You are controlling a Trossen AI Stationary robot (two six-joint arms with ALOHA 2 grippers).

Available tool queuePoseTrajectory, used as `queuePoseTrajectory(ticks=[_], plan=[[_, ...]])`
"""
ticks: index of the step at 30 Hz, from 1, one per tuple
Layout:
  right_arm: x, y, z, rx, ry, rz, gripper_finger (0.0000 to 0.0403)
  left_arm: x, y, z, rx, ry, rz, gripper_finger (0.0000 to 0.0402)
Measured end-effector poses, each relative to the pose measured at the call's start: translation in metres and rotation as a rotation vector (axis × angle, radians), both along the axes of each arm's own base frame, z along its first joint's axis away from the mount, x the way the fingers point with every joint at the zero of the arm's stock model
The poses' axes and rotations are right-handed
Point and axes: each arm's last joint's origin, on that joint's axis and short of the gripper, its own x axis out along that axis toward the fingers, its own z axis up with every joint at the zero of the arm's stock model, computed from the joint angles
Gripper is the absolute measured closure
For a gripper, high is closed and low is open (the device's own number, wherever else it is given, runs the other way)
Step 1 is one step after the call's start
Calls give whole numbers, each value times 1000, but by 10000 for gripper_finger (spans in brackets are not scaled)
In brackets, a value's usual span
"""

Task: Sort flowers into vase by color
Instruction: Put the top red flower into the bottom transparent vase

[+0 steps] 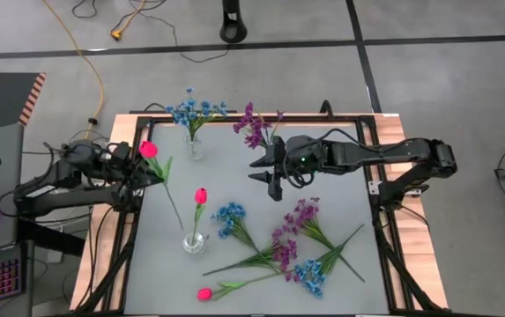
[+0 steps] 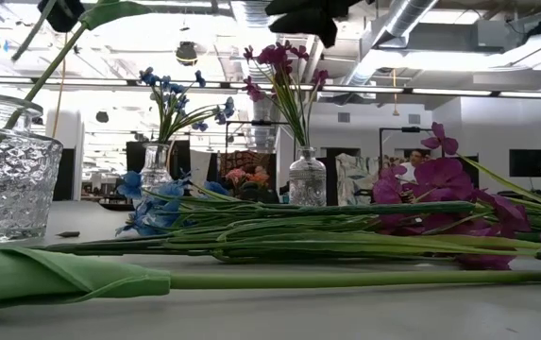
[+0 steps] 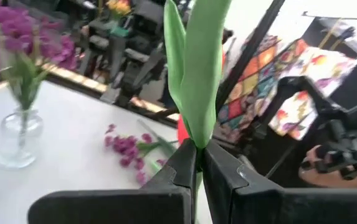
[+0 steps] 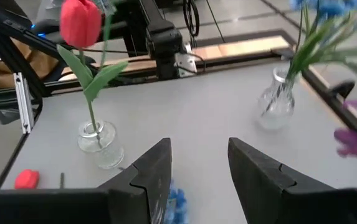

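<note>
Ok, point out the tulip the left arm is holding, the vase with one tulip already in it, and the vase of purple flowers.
held tulip (image 1: 149, 149), high view, on its red bud.
tulip vase (image 1: 194, 243), high view, on the glass rim.
purple-flower vase (image 2: 307, 179), low view, on the glass body.

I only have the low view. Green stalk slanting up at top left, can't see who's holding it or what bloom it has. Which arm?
Observer: The left gripper, at the table's left edge; it is shut on a tulip with a pink-red bud.
Operator: Right arm busy?
Observer: No. The right gripper is open and empty, beside the vase of purple flowers.
Operator: Any tulip already in a vase?
Observer: Yes, one tulip stands in the front vase.
Operator: Any more tulips loose?
Observer: One lies on the table, its bud near the front edge.
</note>
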Motion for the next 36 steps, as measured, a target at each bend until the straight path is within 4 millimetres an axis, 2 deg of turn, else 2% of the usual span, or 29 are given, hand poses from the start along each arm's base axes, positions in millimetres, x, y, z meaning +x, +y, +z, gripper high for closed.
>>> queuePoseTrajectory(ticks=[5, 15, 26, 36], plan=[[-2, 0, -4, 50, 46, -22, 219, 5, 0, -2, -7, -52, -36, 397], [-3, 3, -8, 53, 82, -16, 219, 19, -5, -22, -45, -45, -101, 397], [-3, 2, -7, 52, 81, -17, 219, 23, -14, -29, 63, -74, -135, 397], [-3, 2, -7, 52, 81, -17, 219, 36, -21, -38, 111, 17, -177, 397]])
